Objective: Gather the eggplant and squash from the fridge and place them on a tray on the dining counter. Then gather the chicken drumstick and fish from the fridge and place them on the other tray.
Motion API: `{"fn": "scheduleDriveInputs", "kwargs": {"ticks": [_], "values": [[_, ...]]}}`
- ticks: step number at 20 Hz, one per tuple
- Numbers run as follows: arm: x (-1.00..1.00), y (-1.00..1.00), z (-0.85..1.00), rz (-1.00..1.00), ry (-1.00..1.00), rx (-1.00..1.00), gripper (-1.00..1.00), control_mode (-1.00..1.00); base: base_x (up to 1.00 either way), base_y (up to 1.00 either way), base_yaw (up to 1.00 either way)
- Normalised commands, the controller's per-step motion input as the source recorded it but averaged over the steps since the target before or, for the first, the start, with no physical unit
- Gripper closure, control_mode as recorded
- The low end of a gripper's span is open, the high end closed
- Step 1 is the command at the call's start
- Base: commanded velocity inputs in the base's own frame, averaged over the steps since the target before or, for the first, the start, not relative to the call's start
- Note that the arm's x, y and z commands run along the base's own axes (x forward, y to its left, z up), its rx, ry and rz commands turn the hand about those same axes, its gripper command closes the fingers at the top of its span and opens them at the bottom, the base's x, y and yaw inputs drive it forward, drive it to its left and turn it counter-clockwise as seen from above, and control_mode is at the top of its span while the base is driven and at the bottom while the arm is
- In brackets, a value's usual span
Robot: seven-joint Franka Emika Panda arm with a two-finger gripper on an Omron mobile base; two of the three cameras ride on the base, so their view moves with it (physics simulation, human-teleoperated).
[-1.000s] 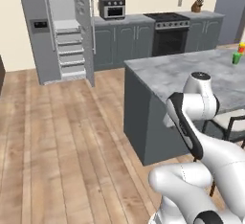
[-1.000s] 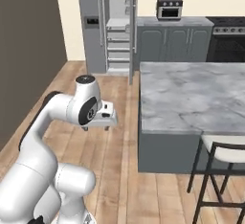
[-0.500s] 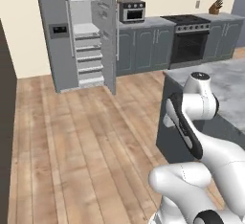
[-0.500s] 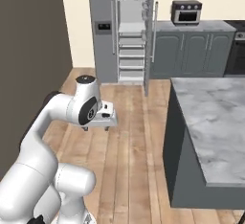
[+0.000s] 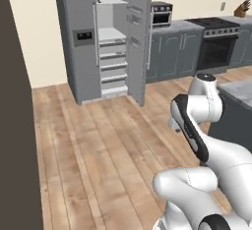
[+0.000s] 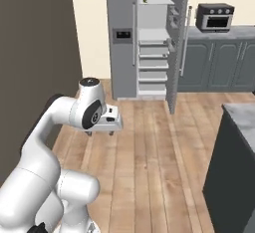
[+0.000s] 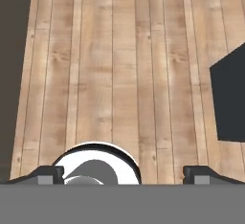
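Note:
The grey fridge (image 5: 114, 42) (image 6: 152, 38) stands with its door open across the wooden floor, its white shelves and drawers showing. A small greenish thing (image 6: 145, 0) sits on its top shelf; I cannot tell what it is. The eggplant, squash, chicken drumstick and fish cannot be made out at this distance, and the trays are out of view. My gripper (image 6: 99, 133) (image 7: 124, 173) hangs open above bare floor, pointing down, with nothing between its fingers. The dark corner of the dining counter (image 5: 238, 113) (image 6: 234, 162) (image 7: 232, 98) lies to my right.
A dark wall (image 5: 17, 126) (image 6: 35, 62) runs close along my left. Grey cabinets with a toaster oven (image 6: 215, 17) (image 5: 161, 14) and a black stove (image 5: 216, 42) line the back wall right of the fridge. Open wooden floor (image 5: 98, 140) stretches between me and the fridge.
The whole picture has shifted: the base has moved, so the fridge is now larger and nearer the middle and the counter has slid off to the right. The gripper stays open.

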Motion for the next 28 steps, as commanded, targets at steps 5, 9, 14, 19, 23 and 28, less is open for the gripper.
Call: {"fn": "scheduleDriveInputs", "kwargs": {"ticks": [5,9,14,19,23,28], "values": [[0.0,0.0,0.0,0.0,0.0,0.0,-1.0,1.0,1.0,0.57,0.0],[0.0,0.0,0.0,0.0,0.0,0.0,-1.0,1.0,1.0,0.01,0.0],[0.0,0.0,0.0,0.0,0.0,0.0,-1.0,1.0,1.0,-0.02,0.0],[0.0,0.0,0.0,0.0,0.0,0.0,-1.0,1.0,1.0,-0.22,0.0],[0.0,0.0,0.0,0.0,0.0,0.0,-1.0,1.0,1.0,-0.46,0.03],[0.0,0.0,0.0,0.0,0.0,0.0,-1.0,1.0,1.0,-0.64,0.1]]}}
